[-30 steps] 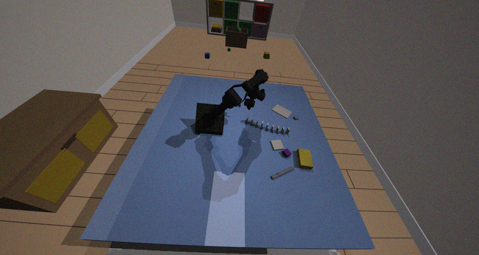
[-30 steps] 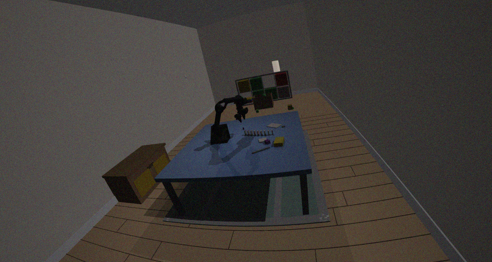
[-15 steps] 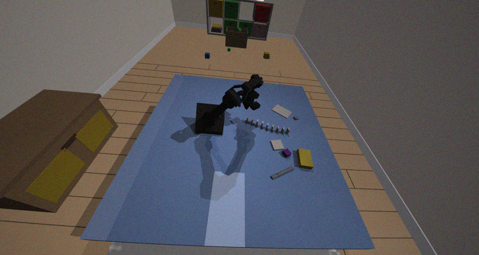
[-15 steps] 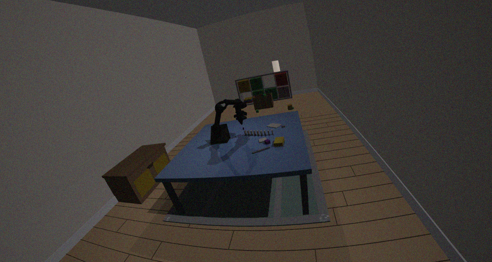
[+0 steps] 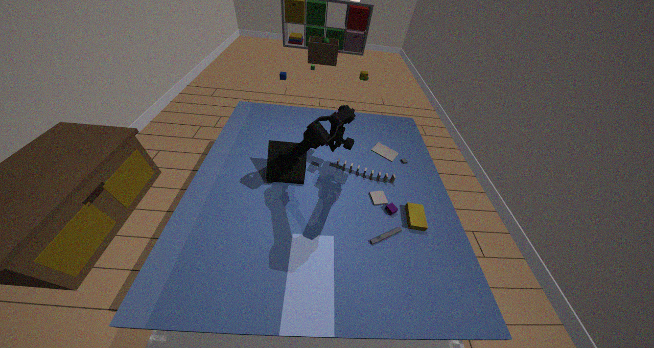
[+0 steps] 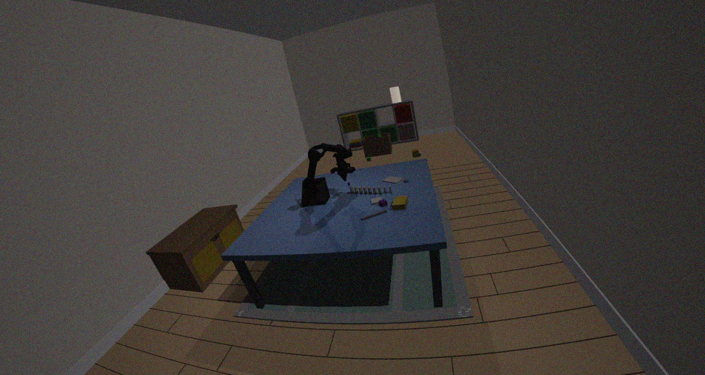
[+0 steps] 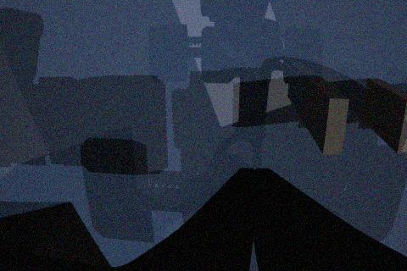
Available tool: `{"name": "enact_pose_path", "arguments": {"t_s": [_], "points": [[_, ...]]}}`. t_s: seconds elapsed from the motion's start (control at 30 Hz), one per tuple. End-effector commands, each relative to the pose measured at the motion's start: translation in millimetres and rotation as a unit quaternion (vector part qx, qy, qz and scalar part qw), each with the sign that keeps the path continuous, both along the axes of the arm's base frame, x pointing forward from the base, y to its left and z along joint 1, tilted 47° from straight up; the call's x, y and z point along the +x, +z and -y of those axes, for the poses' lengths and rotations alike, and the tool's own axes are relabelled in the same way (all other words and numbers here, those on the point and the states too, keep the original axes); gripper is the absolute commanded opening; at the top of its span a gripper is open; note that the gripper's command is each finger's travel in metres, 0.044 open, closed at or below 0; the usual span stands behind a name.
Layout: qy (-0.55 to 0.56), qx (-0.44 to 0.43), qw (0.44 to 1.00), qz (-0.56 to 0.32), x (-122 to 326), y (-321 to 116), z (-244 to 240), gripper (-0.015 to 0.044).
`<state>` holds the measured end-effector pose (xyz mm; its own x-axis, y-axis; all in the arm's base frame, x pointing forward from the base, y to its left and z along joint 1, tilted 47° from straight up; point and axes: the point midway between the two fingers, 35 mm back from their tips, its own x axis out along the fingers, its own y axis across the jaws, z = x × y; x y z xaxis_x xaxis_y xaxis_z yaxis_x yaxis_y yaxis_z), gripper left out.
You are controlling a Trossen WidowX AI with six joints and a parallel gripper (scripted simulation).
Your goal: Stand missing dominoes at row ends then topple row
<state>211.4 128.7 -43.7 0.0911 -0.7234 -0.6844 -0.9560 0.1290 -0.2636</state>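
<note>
A row of several thin, pale-edged dominoes [image 5: 365, 172] [image 6: 370, 190] stands upright on the blue table [image 5: 219, 263] [image 6: 276, 237]. My gripper [image 5: 332, 149] [image 6: 344, 178] [image 7: 253, 183] is shut, its dark fingertips together with nothing seen between them. It hangs above the table near the row's left end, apart from the dominoes as far as I can tell. In the wrist view the pale edge of one standing domino [image 7: 337, 127] shows right of the fingertips, with another domino [image 7: 387, 114] farther right. The bases of the leftmost dominoes are dim.
A white pad [image 5: 384, 151] and a small grey piece [image 5: 403, 161] lie behind the row. In front lie a white square [image 5: 378, 198], a purple block [image 5: 391, 208] [image 6: 383, 202], a yellow box [image 5: 416, 216] [image 6: 399, 202] and a grey bar [image 5: 385, 235] [image 6: 374, 215].
</note>
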Motion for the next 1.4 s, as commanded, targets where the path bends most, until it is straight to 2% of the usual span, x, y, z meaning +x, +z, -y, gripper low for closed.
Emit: {"name": "enact_pose_path", "arguments": {"t_s": [0.0, 1.17, 1.23, 1.37], "points": [[0.003, 0.002, 1.0, -0.002, 0, 0, 0, 0.0], [0.003, 0.002, 1.0, -0.002, 0, 0, 0, 0.0], [0.003, 0.003, 1.0, -0.002, 2, -8, 7, 0.0], [0.003, 0.002, 1.0, -0.002, 9, -48, 50, 0.0]]}}
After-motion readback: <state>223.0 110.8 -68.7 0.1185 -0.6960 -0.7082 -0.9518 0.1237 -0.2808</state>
